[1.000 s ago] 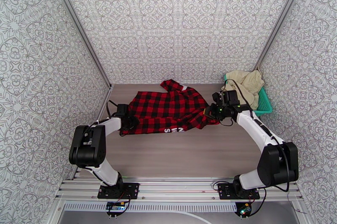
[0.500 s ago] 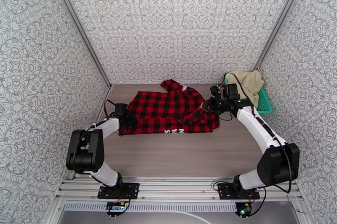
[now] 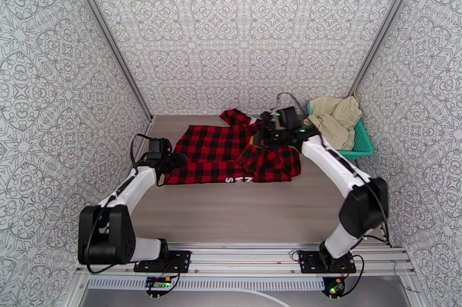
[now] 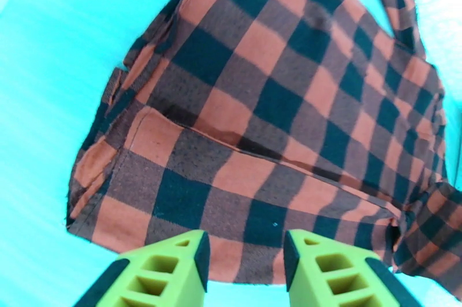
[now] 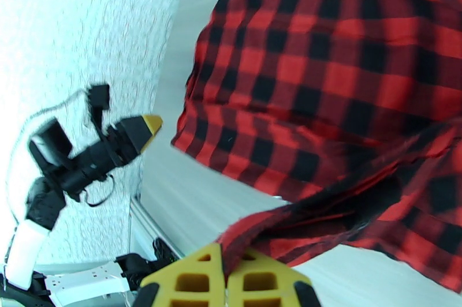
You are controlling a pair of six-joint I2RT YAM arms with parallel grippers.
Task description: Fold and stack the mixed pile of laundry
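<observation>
Mid-frame, my right gripper (image 3: 258, 141), clamped on the red-and-black checked flannel shirt (image 3: 216, 152), has swung its edge leftward: fold underway; left gripper (image 3: 175, 160) parted.

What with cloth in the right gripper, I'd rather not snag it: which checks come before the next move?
1. Right gripper shut on the flannel shirt edge: ok.
2. Left gripper open and not clamped on cloth: ok; it sits at the shirt's left hem.
3. Shirt spread flat on the table: not ok; the far part is bunched and the held flap is doubled over.
4. Beige cloths in the teal basket, off the shirt: ok.
5. Grippers apart, at opposite sides of the shirt: ok.
</observation>
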